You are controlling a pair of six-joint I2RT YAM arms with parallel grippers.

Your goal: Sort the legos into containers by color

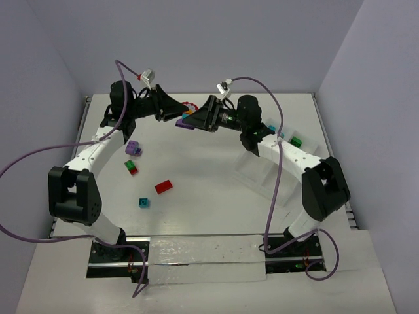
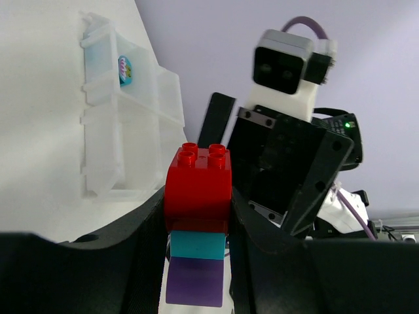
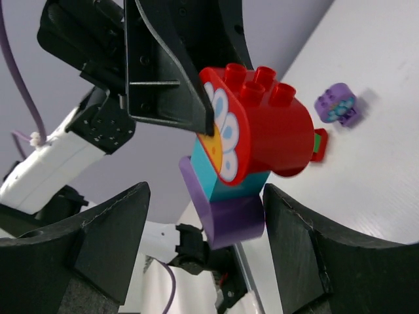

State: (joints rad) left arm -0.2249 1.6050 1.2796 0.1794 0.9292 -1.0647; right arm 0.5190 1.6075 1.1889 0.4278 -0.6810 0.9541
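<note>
A stack of three legos, red (image 2: 198,186) over teal over purple, hangs in the air at the back of the table (image 1: 187,115). My left gripper (image 2: 196,203) is shut on it, pinching the red brick; it shows in the top view (image 1: 178,116). My right gripper (image 3: 204,196) faces it with jaws wide apart around the purple bottom brick (image 3: 236,222), with a gap on the left side; it also shows from above (image 1: 195,120). Loose legos lie on the table: purple (image 1: 133,148), green-and-red (image 1: 131,167), red (image 1: 163,186), teal (image 1: 143,202). The translucent tray (image 1: 258,171) holds a teal (image 1: 272,128) and a green brick (image 1: 296,141).
The tray (image 2: 105,131) lies at the right under my right arm. Purple cables loop from both wrists. The walls stand close behind the table. The right wrist view shows the purple brick (image 3: 337,108) and the green-and-red brick (image 3: 319,144) on the table below.
</note>
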